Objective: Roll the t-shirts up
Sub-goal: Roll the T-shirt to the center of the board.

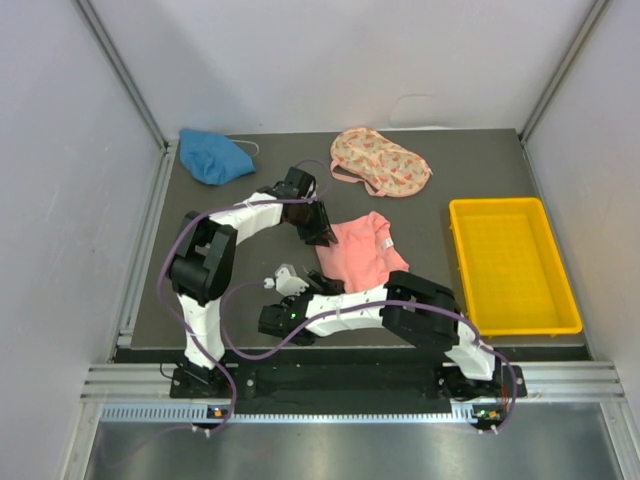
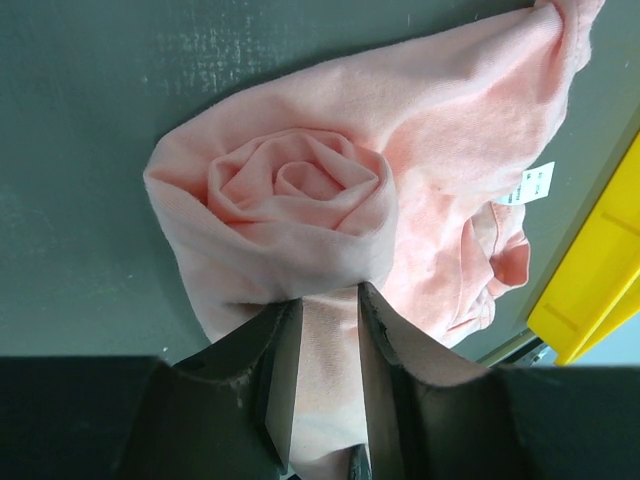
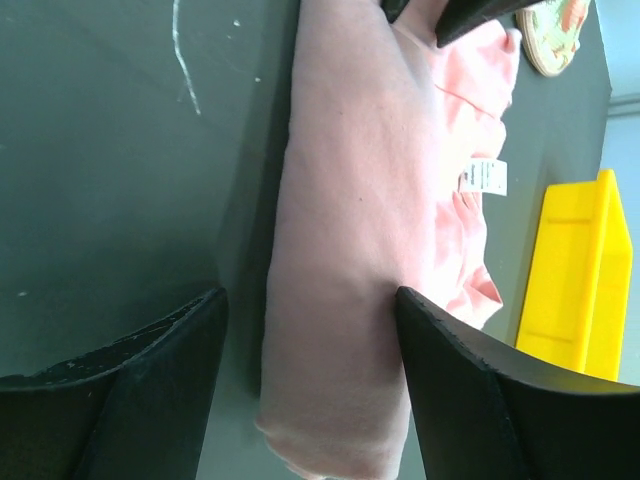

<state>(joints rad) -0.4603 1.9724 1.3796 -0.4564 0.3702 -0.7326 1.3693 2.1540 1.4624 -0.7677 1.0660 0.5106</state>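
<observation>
Pink t-shirt [image 1: 358,256] part-rolled; left tool [image 2: 327,300] clamps roll; yellow tray [image 1: 456,265] near

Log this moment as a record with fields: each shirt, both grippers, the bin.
pink shirt: mid-table, partly rolled, white tag showing
left gripper: shut on the pink shirt at its rolled end
right gripper: open, fingers either side of the roll
blue shirt: bunched, far left, unrolled
floral shirt: far centre, unrolled
yellow bin: right side, holds no shirt

No text can be read. The white tag [image 2: 537,181] at the neck of the pink t-shirt [image 2: 450,110] has small dark print, too tiny and blurred to make out.
</observation>
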